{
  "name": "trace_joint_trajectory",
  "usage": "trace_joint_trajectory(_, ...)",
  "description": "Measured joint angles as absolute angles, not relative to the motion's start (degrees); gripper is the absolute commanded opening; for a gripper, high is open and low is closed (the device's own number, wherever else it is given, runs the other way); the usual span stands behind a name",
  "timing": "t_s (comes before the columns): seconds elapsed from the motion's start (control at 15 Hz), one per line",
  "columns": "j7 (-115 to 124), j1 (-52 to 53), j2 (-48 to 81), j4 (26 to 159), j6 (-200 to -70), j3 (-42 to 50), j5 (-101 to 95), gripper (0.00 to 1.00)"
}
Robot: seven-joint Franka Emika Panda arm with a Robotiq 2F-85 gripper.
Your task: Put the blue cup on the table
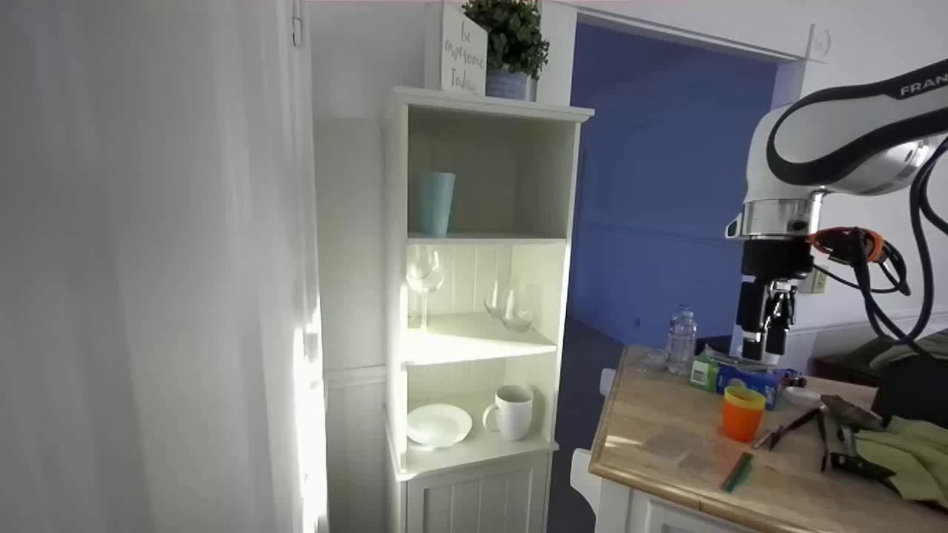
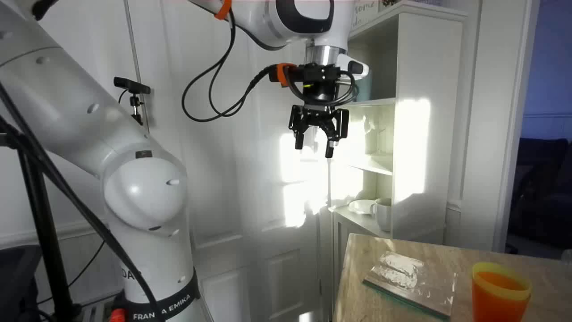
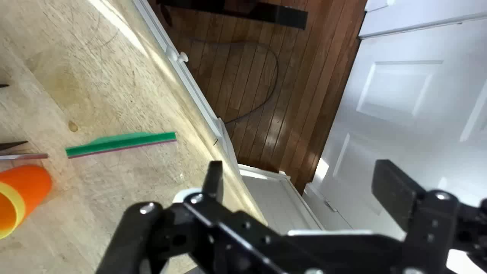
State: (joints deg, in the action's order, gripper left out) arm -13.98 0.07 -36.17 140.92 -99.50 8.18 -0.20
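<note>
While the blue cup (image 1: 439, 204) stands on the upper shelf (image 1: 511, 240) of the cabinet (image 1: 397, 296), the gripper (image 2: 314, 152) hangs wide and empty. Nothing seems done yet: grasping it and placing it on the table (image 1: 807, 488) remain

The blue cup (image 1: 438, 203) is a plain tumbler, pale blue-teal, slightly tapered and wider at the top. Pose: upright. Location: on the shelf of the top open compartment of the white shelf cabinet (image 1: 544, 170), close to the left side panel as viewed from the cabinet front; contact with that panel cannot be determined. The cup's interior is hidden.

The table (image 1: 644, 400) has a light natural-wood top on a white base. Surface condition: scuffed, with a small brown spot (wrist view). Location: right of the cabinet as viewed from its front, separated by a gap, with the tabletop lower than the cup's shelf.
</note>
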Motion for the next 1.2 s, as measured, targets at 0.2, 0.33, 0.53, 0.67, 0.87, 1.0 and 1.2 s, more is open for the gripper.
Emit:
trace_joint_trajectory(0.2,-14.0,0.1,-36.2,140.9,-99.5,8.2,-0.2,1.00)
trace_joint_trajectory(0.33,-14.0,0.1,-36.2,140.9,-99.5,8.2,-0.2,1.00)
trace_joint_trajectory(0.53,-14.0,0.1,-36.2,140.9,-99.5,8.2,-0.2,1.00)
trace_joint_trajectory(0.67,-14.0,0.1,-36.2,140.9,-99.5,8.2,-0.2,1.00)
trace_joint_trajectory(0.87,-10.9,0.3,-35.2,139.7,-100.9,6.0,1.7,1.00)
trace_joint_trajectory(1.0,-4.1,1.1,-33.0,136.5,-100.9,2.5,4.8,1.00)
trace_joint_trajectory(1.2,10.3,0.8,-27.8,128.9,-100.5,-5.1,7.2,1.00)
